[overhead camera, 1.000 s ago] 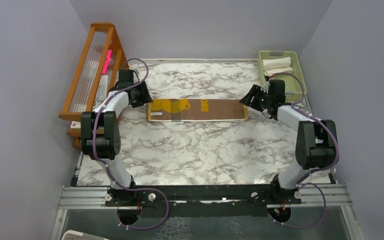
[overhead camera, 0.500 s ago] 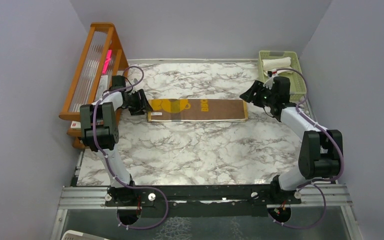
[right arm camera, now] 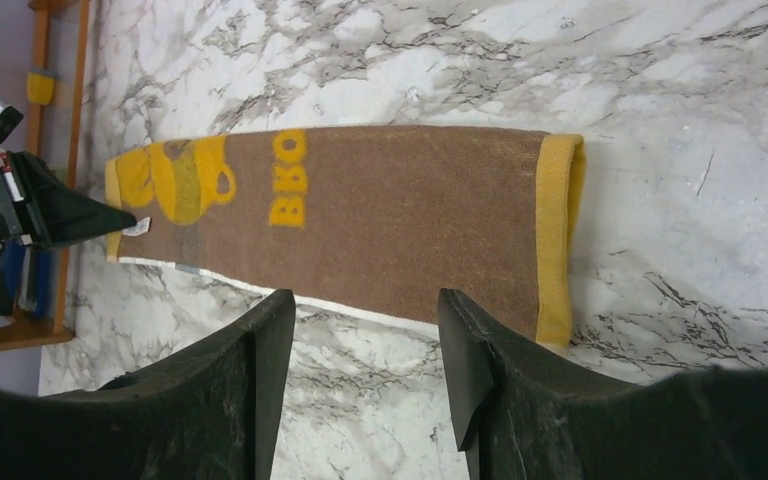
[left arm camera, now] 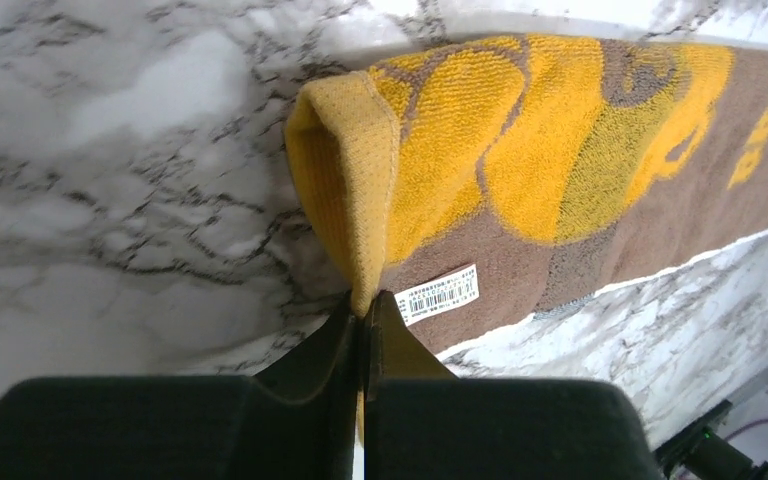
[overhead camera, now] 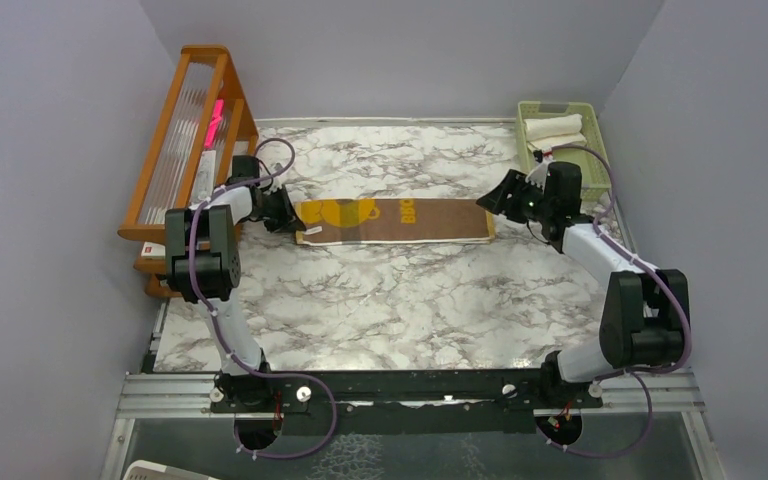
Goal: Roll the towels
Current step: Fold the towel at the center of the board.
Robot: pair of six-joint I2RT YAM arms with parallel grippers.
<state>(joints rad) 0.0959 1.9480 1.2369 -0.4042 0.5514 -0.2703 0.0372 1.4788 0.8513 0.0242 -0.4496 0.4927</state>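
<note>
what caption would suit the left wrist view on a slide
Left tool shut on the yellow hem of the brown towel, its end raised off the marble table.

The top camera looks steeply down from above and behind the arm bases, taking in the whole desk point(overhead camera: 400, 300). The left wrist camera sits close over the brown towel point(left arm camera: 580, 190), at its yellow end. The right wrist camera views the same towel lengthwise from the opposite end, farther back. All three views share it.
</note>
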